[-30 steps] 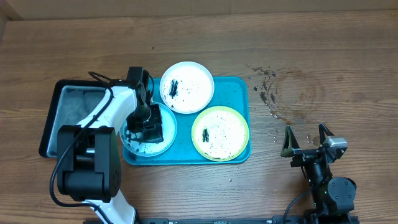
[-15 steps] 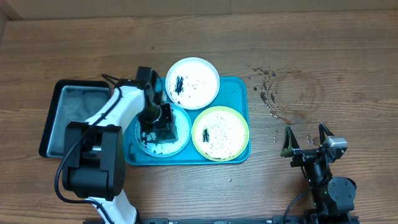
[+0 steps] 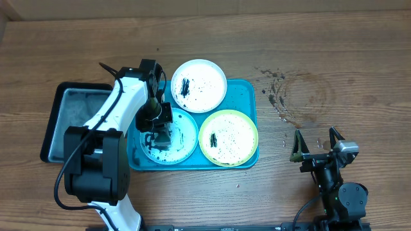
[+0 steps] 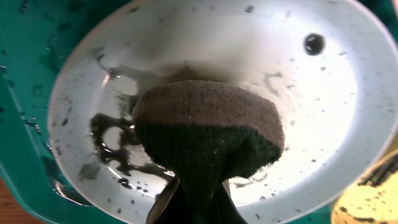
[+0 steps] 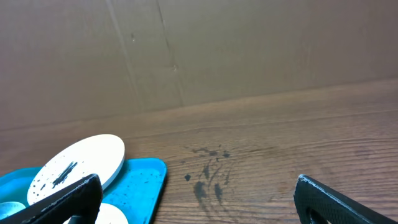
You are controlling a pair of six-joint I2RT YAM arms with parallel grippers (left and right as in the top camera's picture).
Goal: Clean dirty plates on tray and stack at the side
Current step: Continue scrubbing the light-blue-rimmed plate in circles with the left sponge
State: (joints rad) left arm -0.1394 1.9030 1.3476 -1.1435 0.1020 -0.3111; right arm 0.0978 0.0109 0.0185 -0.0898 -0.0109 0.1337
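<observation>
A large turquoise-blue plastic tray (image 3: pixel 246 95) with a raised rim lies in the middle of the wooden surface (image 3: pixel 347 58) and carries all three small round plastic plates. The white plate (image 3: pixel 199 85) sits at the tray's far edge and hangs partly over its rim. It is peppered with black specks and has one thick black smear. The yellow-green plate (image 3: pixel 228 138) lies at the near right, also specked and streaked. The light blue plate (image 3: pixel 185 136) lies at the near left, just beside the other two.

The left fingers (image 3: pixel 157 128) are over the light blue plate, pinching a dark green sponge (image 4: pixel 208 118) with a brown-grey scouring face. In the left wrist view the sponge bulges out in front of the fingers and is held just above the plate. Wet black smears and droplets lie beside it on one side, and scattered specks lie across the rest of the plate. The left arm reaches in from the left and hides part of this plate from above.

A smaller black tray (image 3: pixel 50 125) with a grey inside stands on the surface just left of the turquoise one. To the right of the turquoise tray a dark patch of specks (image 3: pixel 277 96) marks the bare wood. The right fingers (image 3: pixel 296 147) are spread wide, holding nothing, near the front right of the surface and well apart from the tray. A brown cardboard wall (image 5: pixel 249 43) stands behind the surface.
</observation>
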